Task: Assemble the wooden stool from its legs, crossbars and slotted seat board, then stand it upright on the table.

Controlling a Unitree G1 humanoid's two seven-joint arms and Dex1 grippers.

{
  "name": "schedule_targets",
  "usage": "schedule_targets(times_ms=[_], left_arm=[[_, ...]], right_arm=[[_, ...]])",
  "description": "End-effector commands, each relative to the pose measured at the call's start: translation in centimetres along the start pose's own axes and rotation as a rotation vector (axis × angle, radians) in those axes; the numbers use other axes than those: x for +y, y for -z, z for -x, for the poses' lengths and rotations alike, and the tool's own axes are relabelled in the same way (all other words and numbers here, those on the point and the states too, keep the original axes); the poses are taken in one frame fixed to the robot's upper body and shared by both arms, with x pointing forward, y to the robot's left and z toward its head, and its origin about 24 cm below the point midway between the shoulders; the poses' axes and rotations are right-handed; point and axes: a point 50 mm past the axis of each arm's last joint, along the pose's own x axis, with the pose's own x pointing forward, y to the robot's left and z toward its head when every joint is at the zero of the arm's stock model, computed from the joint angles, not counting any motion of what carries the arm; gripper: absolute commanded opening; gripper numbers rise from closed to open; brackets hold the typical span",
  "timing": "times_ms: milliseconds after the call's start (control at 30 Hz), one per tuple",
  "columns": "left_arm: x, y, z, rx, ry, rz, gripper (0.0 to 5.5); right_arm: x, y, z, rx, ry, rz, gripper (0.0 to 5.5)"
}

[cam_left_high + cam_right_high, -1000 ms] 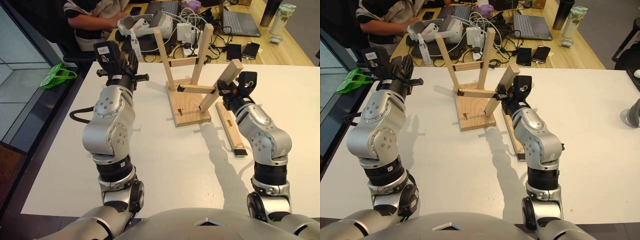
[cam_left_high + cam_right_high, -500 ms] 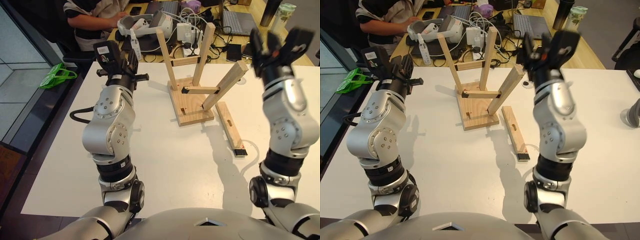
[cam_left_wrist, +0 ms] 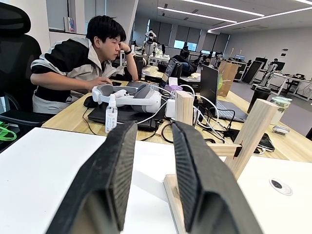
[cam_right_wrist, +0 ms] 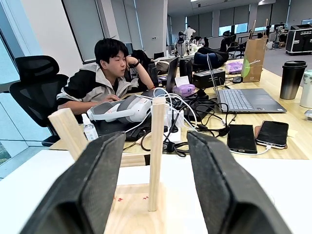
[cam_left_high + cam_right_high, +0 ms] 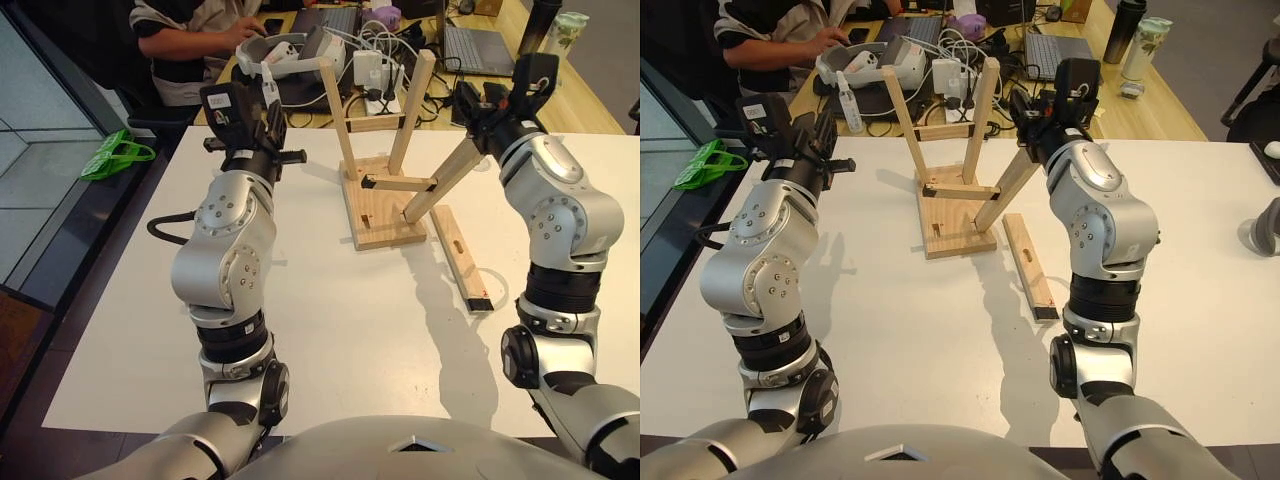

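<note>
Bright, even indoor light from ceiling strips, with more light coming in through the window glass; the white table shows pale, close to glare. Shadows are grey and soft-edged, falling to the left from the stool and toward the robot from both arms. In the wrist views, the pads of the left gripper and the right gripper sit dark against the lit room, stretched large by the wide lens.

Pale wood stool, white table
</note>
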Motion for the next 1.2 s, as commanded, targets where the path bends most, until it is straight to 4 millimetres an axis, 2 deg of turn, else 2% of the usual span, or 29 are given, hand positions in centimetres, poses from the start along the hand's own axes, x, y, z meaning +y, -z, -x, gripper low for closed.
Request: schedule_targets(times_ms=[33, 67, 100, 167, 200, 233, 267, 300, 367, 433, 467, 500, 567, 633, 700, 733, 800, 900, 1000, 1067, 1200], left_arm=[[-0.4, -0.3, 0.0, -0.013, 0.002, -0.003, 1.3], [-0.4, -0.3, 0.0, -0.014, 0.001, -0.003, 1.3], [-0.4, -0.4, 0.0, -0.015, -0.001, -0.002, 1.3], [-0.2, -0.5, 0.2, -0.021, -0.008, -0.003, 1.3], [0.0, -0.6, 0.3, -0.025, -0.018, -0.003, 1.3], [0.1, -0.7, 0.3, -0.028, -0.025, -0.003, 1.3], [0.3, -0.7, 0.5, -0.029, -0.035, -0.004, 1.3], [0.4, -0.7, 0.6, -0.029, -0.042, -0.004, 1.3], [0.5, -0.6, 0.7, -0.028, -0.052, -0.003, 1.3], [0.5, -0.5, 0.7, -0.025, -0.054, -0.002, 1.3], [0.5, -0.5, 0.7, -0.023, -0.054, -0.003, 1.3], [0.5, -0.5, 0.6, -0.019, -0.053, -0.002, 1.3], [0.6, -0.3, 0.5, -0.007, -0.05, 0.003, 1.3], [0.7, 0.1, 0.6, 0.004, -0.046, 0.022, 1.3], [1.3, 0.9, 1.4, 0.011, -0.046, 0.03, 1.3], [1.8, 1.9, 2.2, 0.032, -0.049, 0.001, 1.3], [3.2, 4.7, 4.3, 0.119, -0.048, -0.071, 1.3], [4.6, 6.9, 6.5, 0.188, -0.037, -0.074, 1.3], [5.2, 8.8, 7.7, 0.268, -0.035, -0.052, 1.3], [5.1, 9.4, 8.0, 0.292, -0.028, -0.026, 1.3], [4.7, 8.9, 7.3, 0.273, -0.003, -0.004, 1.3]], right_arm=[[-0.2, 0.4, -0.5, -0.019, 0.009, -0.097, 2.34], [-0.3, -0.5, -0.5, -0.073, 0.015, -0.111, 2.34], [-1.1, -3.1, -0.3, -0.217, 0.062, -0.131, 2.34], [-4.1, -8.6, 1.3, -0.47, 0.181, -0.131, 2.34], [-5.8, -9.8, 2.4, -0.509, 0.212, -0.096, 2.34], [-6.8, -10.3, 3.0, -0.511, 0.223, -0.069, 2.54], [-7.6, -9.3, 3.4, -0.453, 0.213, -0.026, 2.64], [-7.9, -7.2, 3.9, -0.355, 0.172, 0.027, 2.8], [-8.1, 0.1, 6.0, -0.014, 0.053, 0.095, 3.18], [-7.7, 7.8, 9.7, 0.328, -0.023, 0.096, 3.47], [-7.5, 10.6, 11.4, 0.443, -0.032, 0.078, 3.47], [-7.6, 12.9, 12.9, 0.517, -0.007, 0.077, 3.47], [-7.6, 15.7, 14.7, 0.594, 0.05, 0.036, 3.66], [-7.0, 16.8, 15.5, 0.623, 0.052, 0.009, 4.01], [-6.5, 17.0, 15.8, 0.623, 0.031, 0.016, 4.36], [-6.4, 17.1, 15.8, 0.625, 0.025, 0.029, 4.53], [-6.5, 16.5, 15.5, 0.577, 0.042, 0.045, 4.91], [-5.9, 14.5, 14.8, 0.448, 0.028, 0.038, 5.36], [-5.1, 13.9, 15.0, 0.423, 0.005, -0.009, 5.36], [-4.3, 14.0, 15.2, 0.438, -0.017, -0.033, 5.36], [-3.9, 16.7, 16.2, 0.613, -0.024, 0.019, 5.36]])
